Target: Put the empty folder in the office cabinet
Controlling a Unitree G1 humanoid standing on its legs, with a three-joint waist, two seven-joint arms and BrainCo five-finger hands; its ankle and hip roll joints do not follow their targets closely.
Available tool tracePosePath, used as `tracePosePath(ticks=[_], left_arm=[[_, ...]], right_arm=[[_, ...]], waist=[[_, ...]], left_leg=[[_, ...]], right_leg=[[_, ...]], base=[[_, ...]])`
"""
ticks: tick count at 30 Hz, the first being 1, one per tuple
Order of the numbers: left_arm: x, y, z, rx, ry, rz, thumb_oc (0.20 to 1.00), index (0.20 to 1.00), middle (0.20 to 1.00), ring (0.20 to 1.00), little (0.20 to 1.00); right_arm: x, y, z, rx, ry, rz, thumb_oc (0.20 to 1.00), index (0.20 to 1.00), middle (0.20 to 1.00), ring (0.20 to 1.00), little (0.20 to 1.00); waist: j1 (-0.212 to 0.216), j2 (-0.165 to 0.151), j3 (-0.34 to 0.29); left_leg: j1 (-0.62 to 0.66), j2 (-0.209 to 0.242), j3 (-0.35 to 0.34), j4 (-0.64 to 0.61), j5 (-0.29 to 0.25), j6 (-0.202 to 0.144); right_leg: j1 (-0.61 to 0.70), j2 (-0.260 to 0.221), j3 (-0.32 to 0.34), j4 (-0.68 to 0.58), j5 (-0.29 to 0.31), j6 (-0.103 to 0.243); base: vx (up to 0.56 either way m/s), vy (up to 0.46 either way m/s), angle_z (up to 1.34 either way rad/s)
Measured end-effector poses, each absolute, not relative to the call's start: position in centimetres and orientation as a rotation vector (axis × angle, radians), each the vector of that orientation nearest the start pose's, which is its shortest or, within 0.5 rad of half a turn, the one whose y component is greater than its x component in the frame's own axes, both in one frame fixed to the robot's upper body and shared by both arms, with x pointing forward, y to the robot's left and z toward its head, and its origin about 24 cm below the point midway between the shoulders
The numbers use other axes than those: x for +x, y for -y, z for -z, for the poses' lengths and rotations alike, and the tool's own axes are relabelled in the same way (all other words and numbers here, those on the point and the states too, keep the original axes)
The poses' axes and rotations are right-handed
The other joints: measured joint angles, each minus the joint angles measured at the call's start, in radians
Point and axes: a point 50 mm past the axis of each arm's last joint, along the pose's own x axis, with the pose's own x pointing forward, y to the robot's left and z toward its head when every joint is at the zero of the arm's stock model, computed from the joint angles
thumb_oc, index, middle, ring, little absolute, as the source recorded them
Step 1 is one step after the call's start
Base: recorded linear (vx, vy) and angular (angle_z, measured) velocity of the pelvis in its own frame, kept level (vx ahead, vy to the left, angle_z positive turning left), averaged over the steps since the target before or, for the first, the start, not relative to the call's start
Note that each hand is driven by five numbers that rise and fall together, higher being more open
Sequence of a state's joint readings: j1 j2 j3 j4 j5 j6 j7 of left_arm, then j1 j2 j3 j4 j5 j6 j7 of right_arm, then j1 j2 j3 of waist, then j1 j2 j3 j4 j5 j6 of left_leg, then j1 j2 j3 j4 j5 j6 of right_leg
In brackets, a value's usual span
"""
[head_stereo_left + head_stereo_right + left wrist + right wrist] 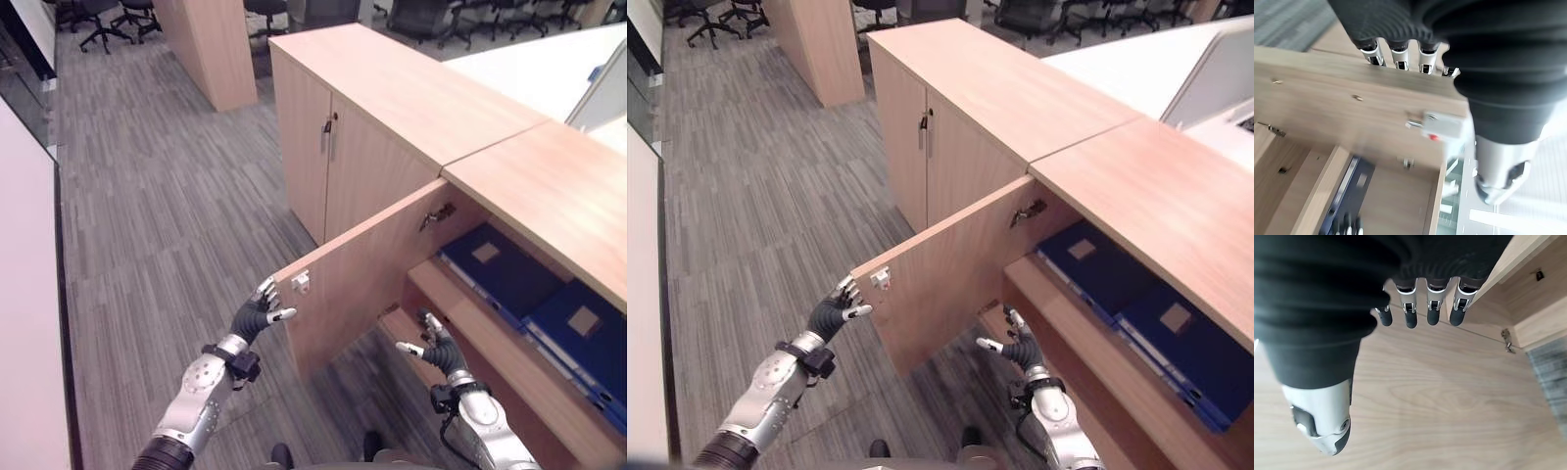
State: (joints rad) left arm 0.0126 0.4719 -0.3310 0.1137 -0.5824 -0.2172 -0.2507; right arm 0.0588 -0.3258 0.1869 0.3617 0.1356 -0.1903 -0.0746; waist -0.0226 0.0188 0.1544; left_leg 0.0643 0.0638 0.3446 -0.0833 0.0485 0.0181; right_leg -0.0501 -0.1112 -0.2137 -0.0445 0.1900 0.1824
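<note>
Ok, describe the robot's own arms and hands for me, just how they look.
Both arms are silver-grey metal with rounded joint housings and a dark band at the wrist. The left hand and the right hand match: a dark ribbed cover over the back and wrist, silver fingers with dark tips, and a silver thumb set apart from them.

An office: swivel chairs [103, 22] on grey carpet [157, 215], low wooden cabinets [392, 127], blue folders [509, 274] on an open cabinet's shelf

Grey striped carpet [167, 206] was laid throughout; what appeared to be office chairs [108, 20] were seen far left.
</note>
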Motion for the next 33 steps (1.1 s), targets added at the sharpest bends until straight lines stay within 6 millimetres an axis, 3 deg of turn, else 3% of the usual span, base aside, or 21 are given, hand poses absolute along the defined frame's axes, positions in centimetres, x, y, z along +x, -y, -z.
tracePosePath(ticks=[1, 2, 3, 5, 6, 7, 8, 9, 12, 14, 18, 19, 21, 25, 27, 29, 30, 31, 33], left_arm=[[23.6, -16.5, -2.7, -0.125, -0.04, 0.486, 1.0, 1.0, 1.0, 1.0, 1.0], [23.6, -16.3, -2.7, -0.129, -0.047, 0.5, 1.0, 1.0, 1.0, 1.0, 1.0], [23.2, -16.2, -2.7, -0.138, -0.049, 0.514, 1.0, 1.0, 1.0, 1.0, 1.0], [22.6, -16.0, -2.8, -0.175, -0.045, 0.524, 1.0, 1.0, 1.0, 1.0, 1.0], [22.5, -16.3, -2.7, -0.184, -0.052, 0.511, 1.0, 1.0, 1.0, 1.0, 1.0], [22.5, -16.4, -2.7, -0.181, -0.056, 0.511, 1.0, 1.0, 1.0, 1.0, 1.0], [22.2, -16.2, -2.2, -0.209, -0.074, 0.497, 1.0, 1.0, 1.0, 1.0, 1.0], [21.6, -16.3, -1.6, -0.241, -0.098, 0.473, 1.0, 1.0, 1.0, 1.0, 1.0], [21.4, -16.0, -1.2, -0.259, -0.116, 0.476, 1.0, 1.0, 1.0, 1.0, 1.0], [21.3, -14.4, -1.0, -0.306, -0.133, 0.512, 1.0, 1.0, 1.0, 1.0, 1.0], [21.9, -13.9, -1.0, -0.327, -0.143, 0.495, 1.0, 1.0, 1.0, 1.0, 1.0], [22.0, -14.3, -1.0, -0.33, -0.145, 0.462, 1.0, 1.0, 1.0, 1.0, 1.0], [22.2, -13.7, -1.2, -0.342, -0.126, 0.473, 1.0, 1.0, 1.0, 1.0, 1.0], [23.3, -10.0, -2.0, -0.389, -0.084, 0.584, 1.0, 1.0, 1.0, 1.0, 1.0], [23.4, -9.7, -1.9, -0.402, -0.079, 0.583, 1.0, 1.0, 1.0, 1.0, 1.0], [23.2, -9.5, -1.7, -0.415, -0.084, 0.577, 1.0, 1.0, 1.0, 1.0, 1.0], [23.1, -10.2, -1.3, -0.414, -0.082, 0.531, 1.0, 1.0, 1.0, 1.0, 1.0], [23.0, -10.8, -1.1, -0.406, -0.083, 0.495, 1.0, 1.0, 1.0, 1.0, 1.0], [23.6, -12.3, -1.4, -0.356, -0.055, 0.433, 1.0, 1.0, 1.0, 1.0, 1.0]], right_arm=[[22.9, 19.7, 2.8, -0.215, -0.236, -0.034, 1.0, 1.0, 1.0, 1.0, 1.0], [23.1, 19.7, 2.9, -0.216, -0.237, -0.033, 1.0, 1.0, 1.0, 1.0, 1.0], [23.0, 19.6, 3.0, -0.216, -0.241, -0.037, 1.0, 1.0, 1.0, 1.0, 1.0], [23.3, 19.2, 2.8, -0.208, -0.23, -0.041, 1.0, 1.0, 1.0, 1.0, 1.0], [23.5, 19.0, 2.7, -0.203, -0.222, -0.04, 1.0, 1.0, 1.0, 1.0, 1.0], [23.4, 19.1, 2.8, -0.2, -0.229, -0.033, 1.0, 1.0, 1.0, 1.0, 1.0], [23.1, 19.4, 3.1, -0.207, -0.247, -0.024, 1.0, 1.0, 1.0, 1.0, 1.0], [22.7, 19.6, 3.4, -0.208, -0.26, -0.018, 1.0, 1.0, 1.0, 1.0, 1.0], [22.1, 20.6, 3.6, -0.24, -0.28, 0.007, 1.0, 1.0, 1.0, 1.0, 1.0], [21.9, 22.1, 3.4, -0.284, -0.287, 0.037, 1.0, 1.0, 1.0, 1.0, 1.0], [22.8, 21.7, 2.9, -0.276, -0.257, 0.042, 1.0, 1.0, 1.0, 1.0, 1.0], [23.3, 21.6, 2.5, -0.281, -0.237, 0.055, 1.0, 1.0, 1.0, 1.0, 1.0], [23.3, 22.2, 2.4, -0.295, -0.235, 0.083, 1.0, 1.0, 1.0, 1.0, 1.0], [23.0, 23.8, 3.8, -0.334, -0.324, 0.122, 1.0, 1.0, 1.0, 1.0, 1.0], [22.4, 24.2, 4.2, -0.337, -0.347, 0.131, 1.0, 1.0, 1.0, 1.0, 1.0], [21.0, 25.0, 4.6, -0.353, -0.376, 0.137, 1.0, 1.0, 1.0, 1.0, 1.0], [19.0, 25.3, 5.7, -0.342, -0.437, 0.147, 1.0, 1.0, 1.0, 1.0, 1.0], [18.6, 24.9, 6.1, -0.335, -0.451, 0.134, 1.0, 1.0, 1.0, 1.0, 1.0], [18.0, 24.0, 6.6, -0.31, -0.467, 0.108, 1.0, 1.0, 1.0, 1.0, 1.0]], waist=[[0.015, 0.027, 0.021], [0.016, 0.042, 0.023], [0.026, 0.043, 0.022], [0.048, 0.022, 0.011], [0.062, 0.009, 0.004], [0.056, -0.002, 0.002], [0.044, 0.008, -0.004], [0.055, 0.013, -0.018], [0.026, 0.021, -0.034], [-0.01, 0.027, -0.045], [-0.039, -0.005, -0.05], [-0.044, -0.019, -0.049], [-0.053, 0.0, -0.061], [-0.018, -0.012, -0.063], [-0.023, 0.003, -0.058], [-0.038, 0.052, -0.065], [-0.05, 0.084, -0.084], [-0.052, 0.086, -0.093], [-0.064, 0.057, -0.087]], left_leg=[[-0.002, 0.02, 0.031, 0.0, 0.003, 0.01], [-0.001, 0.027, 0.051, 0.008, 0.001, 0.015], [0.009, 0.03, 0.069, 0.011, -0.001, 0.018], [0.016, 0.031, 0.141, 0.01, 0.004, 0.009], [0.013, 0.028, 0.166, 0.014, -0.001, -0.001], [0.013, 0.026, 0.174, 0.023, 0.002, -0.01], [0.014, 0.049, 0.204, 0.045, 0.002, -0.035], [0.014, 0.072, 0.229, 0.072, -0.006, -0.039], [0.017, 0.105, 0.211, 0.092, -0.006, -0.038], [0.02, 0.129, 0.218, 0.128, 0.002, -0.049], [0.007, 0.181, 0.22, 0.309, 0.02, -0.08], [-0.005, 0.193, 0.129, 0.392, 0.003, -0.089], [-0.009, 0.181, -0.019, 0.344, -0.038, -0.143], [-0.029, 0.052, -0.441, 0.014, -0.036, -0.145], [-0.066, 0.037, -0.49, 0.022, -0.028, -0.145], [-0.102, 0.046, -0.436, 0.08, -0.005, -0.117], [-0.104, 0.063, -0.4, 0.073, 0.023, -0.107], [-0.099, 0.059, -0.378, 0.056, 0.019, -0.104], [-0.078, 0.037, -0.338, 0.006, 0.021, -0.105]], right_leg=[[-0.018, -0.021, -0.18, 0.073, -0.063, -0.02], [-0.022, -0.07, -0.311, 0.227, -0.133, -0.054], [-0.013, -0.107, -0.363, 0.343, -0.206, -0.051], [0.0, -0.164, -0.378, 0.474, -0.314, -0.035], [0.01, -0.171, -0.371, 0.44, -0.334, -0.032], [0.039, -0.146, -0.364, 0.363, -0.356, -0.057], [0.045, -0.099, -0.336, 0.304, -0.347, -0.108], [0.046, -0.069, -0.293, 0.262, -0.328, -0.122], [0.05, -0.031, -0.262, 0.237, -0.317, -0.14], [0.037, -0.015, -0.218, 0.24, -0.318, -0.149], [0.023, 0.01, -0.073, 0.225, -0.316, -0.17], [0.037, 0.038, 0.041, 0.2, -0.27, -0.198], [0.048, 0.065, 0.109, 0.154, -0.237, -0.195], [0.067, 0.087, 0.28, 0.047, -0.156, -0.206], [0.087, 0.098, 0.312, 0.017, -0.144, -0.194], [0.126, 0.125, 0.314, -0.017, -0.135, -0.182], [0.14, 0.141, 0.34, -0.031, -0.148, -0.165], [0.134, 0.131, 0.343, -0.024, -0.157, -0.153], [0.115, 0.098, 0.34, -0.027, -0.155, -0.135]], base=[[-0.12, 0.007, -1.04], [-0.11, -0.027, -0.72], [-0.1, -0.099, -0.58], [-0.05, -0.164, -1.01], [-0.02, -0.268, -1.07], [-0.04, -0.297, -0.81], [-0.02, -0.174, -0.86], [-0.03, -0.153, -0.96], [-0.02, -0.144, -0.56], [-0.01, -0.212, -0.63], [-0.01, -0.073, -1.14], [0.02, 0.02, -2.0], [0.1, 0.047, -1.53], [0.09, -0.002, -1.41], [0.08, 0.025, -0.93], [0.1, 0.071, -0.64], [0.09, 0.064, -0.55], [0.09, 0.065, -0.7], [0.11, 0.073, -0.39]])
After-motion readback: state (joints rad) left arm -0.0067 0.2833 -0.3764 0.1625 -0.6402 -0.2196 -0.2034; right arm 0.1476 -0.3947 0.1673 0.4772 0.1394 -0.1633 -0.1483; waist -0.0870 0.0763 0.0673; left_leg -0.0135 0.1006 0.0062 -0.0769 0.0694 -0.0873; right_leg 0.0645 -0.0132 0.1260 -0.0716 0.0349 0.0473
